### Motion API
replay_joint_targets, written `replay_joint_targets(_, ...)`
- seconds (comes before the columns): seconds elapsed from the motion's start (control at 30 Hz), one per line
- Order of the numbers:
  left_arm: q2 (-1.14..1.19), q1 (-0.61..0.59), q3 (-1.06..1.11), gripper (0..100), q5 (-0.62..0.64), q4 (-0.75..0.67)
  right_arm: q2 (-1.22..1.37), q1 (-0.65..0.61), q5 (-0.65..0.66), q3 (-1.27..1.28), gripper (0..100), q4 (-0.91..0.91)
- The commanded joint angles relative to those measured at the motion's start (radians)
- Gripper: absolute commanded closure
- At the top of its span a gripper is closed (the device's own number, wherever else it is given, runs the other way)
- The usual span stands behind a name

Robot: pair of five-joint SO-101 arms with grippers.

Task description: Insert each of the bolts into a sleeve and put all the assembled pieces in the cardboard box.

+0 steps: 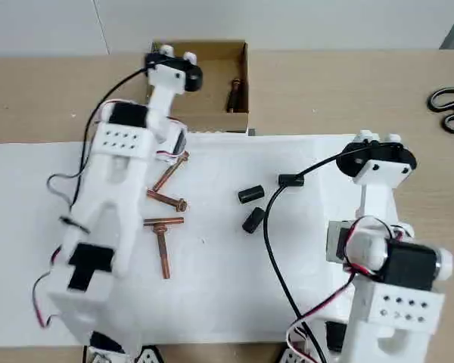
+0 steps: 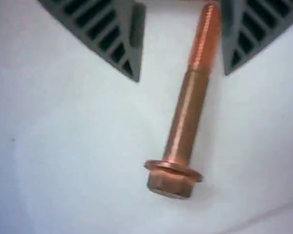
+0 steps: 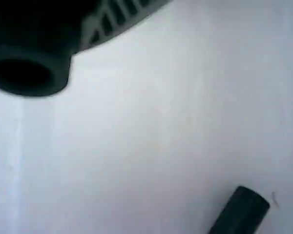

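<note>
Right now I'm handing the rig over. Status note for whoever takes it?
Left pincer: open, jaws either side of the threaded end of a bolt lying on the white paper; not gripped yet.
Right pincer: shut on a sleeve, over the paper.
On the paper: three more bolts and three loose sleeves.
Done: one assembled piece in the cardboard box.
Left: four bolts to sleeve and box.

Scissors [image 1: 450, 108] lie near what looks like paper [image 1: 212, 287].
</note>
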Motion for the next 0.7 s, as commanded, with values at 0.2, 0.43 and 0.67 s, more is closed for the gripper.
replay_joint_targets(0.2,0.252,0.003,-0.329,89,-0.009,0.195,-0.021,0.012,-0.006,-0.003,99.5,-0.022)
replay_joint_targets(0.43,0.377,0.003,-0.47,89,-0.017,0.242,-0.022,0.012,-0.006,-0.003,99.5,-0.022)
replay_joint_targets(0.67,0.479,-0.003,-0.547,89,-0.018,0.242,-0.022,0.012,-0.008,-0.003,99.5,-0.022)
